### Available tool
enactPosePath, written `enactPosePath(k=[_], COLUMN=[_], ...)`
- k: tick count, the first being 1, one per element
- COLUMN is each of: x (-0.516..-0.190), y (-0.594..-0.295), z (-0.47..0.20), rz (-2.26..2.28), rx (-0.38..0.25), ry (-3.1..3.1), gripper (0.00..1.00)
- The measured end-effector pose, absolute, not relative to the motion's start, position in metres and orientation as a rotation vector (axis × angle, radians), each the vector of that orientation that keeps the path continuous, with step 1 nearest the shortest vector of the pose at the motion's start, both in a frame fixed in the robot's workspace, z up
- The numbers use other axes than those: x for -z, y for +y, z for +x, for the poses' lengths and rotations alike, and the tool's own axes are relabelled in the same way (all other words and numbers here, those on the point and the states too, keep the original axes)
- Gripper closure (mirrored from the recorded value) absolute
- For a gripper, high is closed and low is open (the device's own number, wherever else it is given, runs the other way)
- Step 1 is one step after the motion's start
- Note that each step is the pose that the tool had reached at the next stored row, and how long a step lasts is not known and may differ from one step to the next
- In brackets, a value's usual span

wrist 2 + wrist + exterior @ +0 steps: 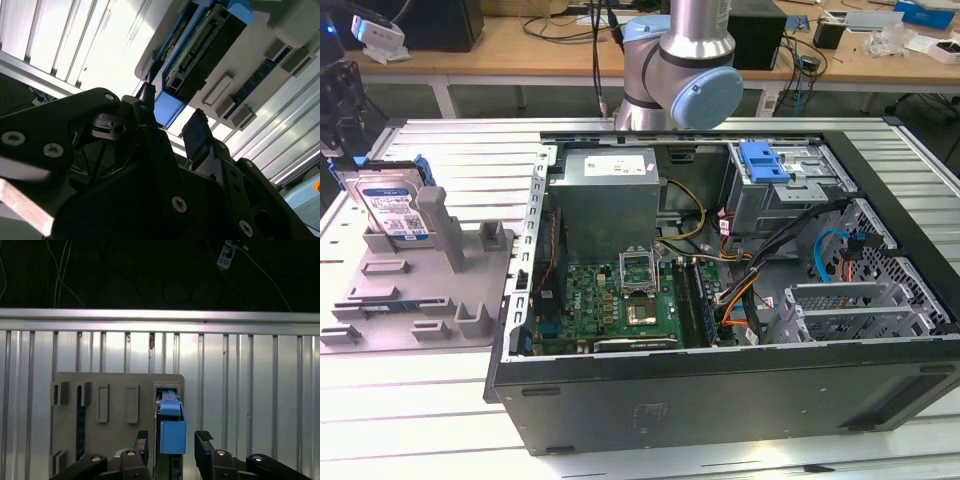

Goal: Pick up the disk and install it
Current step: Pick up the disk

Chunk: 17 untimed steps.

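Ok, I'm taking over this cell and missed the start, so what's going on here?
The arm's tool is open and holds nothing. The disk stands on edge in the grey fixture at the exterior view's left, beside the open computer case. In the first wrist view the disk's blue end lines up between the tool's fingers, apart from them. It is not yet picked up or installed.

Open computer case point(720, 392) beside grey fixture point(432, 288).
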State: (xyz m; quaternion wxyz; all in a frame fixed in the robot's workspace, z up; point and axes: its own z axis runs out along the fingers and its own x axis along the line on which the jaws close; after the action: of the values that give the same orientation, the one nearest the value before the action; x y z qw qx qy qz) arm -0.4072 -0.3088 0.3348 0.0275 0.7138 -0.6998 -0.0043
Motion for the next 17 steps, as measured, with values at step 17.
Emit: enactPosePath(k=[17], x=[-0.323], y=[-0.309], z=[-0.407], rz=[2.186], rx=[0.016], ry=[-2.181], gripper=[0.50])
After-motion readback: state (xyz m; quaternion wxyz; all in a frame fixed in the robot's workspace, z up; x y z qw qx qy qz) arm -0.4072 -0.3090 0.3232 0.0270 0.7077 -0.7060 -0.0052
